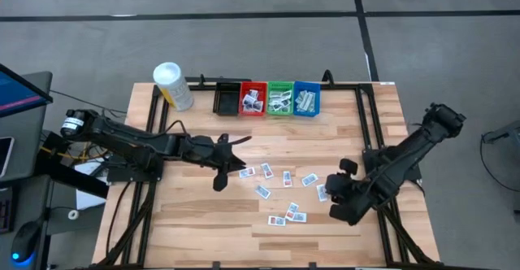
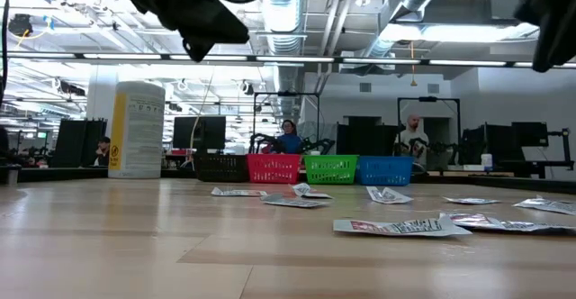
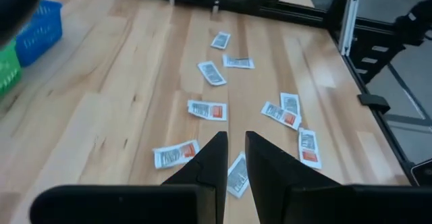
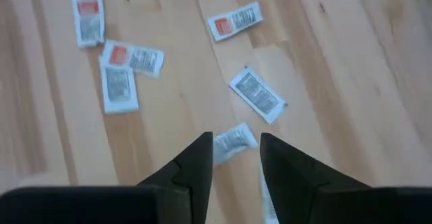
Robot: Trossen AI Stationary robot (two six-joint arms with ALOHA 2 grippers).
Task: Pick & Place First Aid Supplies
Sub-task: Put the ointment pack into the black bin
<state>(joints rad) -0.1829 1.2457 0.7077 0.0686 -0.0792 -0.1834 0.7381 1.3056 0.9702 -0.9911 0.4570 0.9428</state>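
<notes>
We see the left gripper [image 1: 233, 169] poised over the wooden table [image 1: 203, 213] near its middle, its two dark fingers [image 3: 214, 158] parted by only a narrow gap and gripping nothing; in the left wrist view a white packet [image 3: 237, 174] shows on the wood through that gap, under the tips, with another packet [image 3: 176, 154] just beside the left finger. The right gripper [image 1: 337, 201] sits toward the table's right side, its jaws spread somewhat wider and likewise empty; in the right wrist view one packet [image 4: 233, 142] lies on the table between the fingertips and a second [image 4: 256, 95] lies a little beyond them. The loose first aid supplies [image 1: 286, 177] are scattered flat across the middle of the table between the two grippers; we count about ten of them in the high view, and none is lifted off the wood. Along the far edge stand four small bins in a row: a black bin [image 1: 227, 97], a red bin [image 1: 253, 99], a green bin [image 1: 280, 98] and a blue bin [image 1: 306, 97]; the red, green and blue ones already hold packets, while we cannot tell what the black one contains. One white-capped yellow bottle [image 1: 173, 86] stands upright just left of the black bin.
</notes>
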